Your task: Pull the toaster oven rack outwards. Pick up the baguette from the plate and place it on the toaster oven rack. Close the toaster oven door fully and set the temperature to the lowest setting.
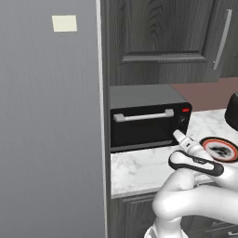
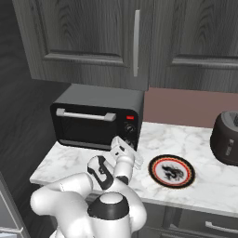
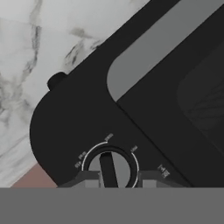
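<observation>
On the marble worktop (image 2: 69, 160), the toaster oven (image 2: 95, 116) is sitting with its toaster oven door (image 2: 86, 124) shut. The tool (image 3: 117, 177) is open around a black knob (image 3: 111, 168) on the oven's front. The plate (image 2: 171, 171) beside it is lying bare, and I cannot see the baguette. I think the last step is happening: next, the knob is needing a turn to its lowest mark.

A white marble counter (image 2: 69, 160) carries three things. The black toaster oven (image 2: 97, 116) stands at its back left corner, door shut. The plate (image 2: 171, 171) lies near the front edge, and a dark rounded vessel (image 2: 226, 137) sits at the right end.
</observation>
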